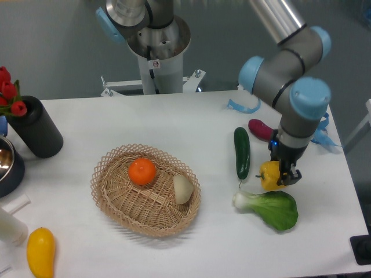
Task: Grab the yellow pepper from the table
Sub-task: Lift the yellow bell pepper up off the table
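Observation:
The yellow pepper is glossy and lobed and sits low at the white table on the right side, between the cucumber and the bok choy. My gripper points straight down onto the pepper's right half. Its fingers are closed against the pepper and hide part of it. I cannot tell whether the pepper still touches the tabletop.
A green cucumber lies just left of the pepper, a bok choy just in front, and a purple vegetable behind. A wicker basket holds an orange and a pale fruit. A smooth yellow fruit lies front left, and a black vase stands far left.

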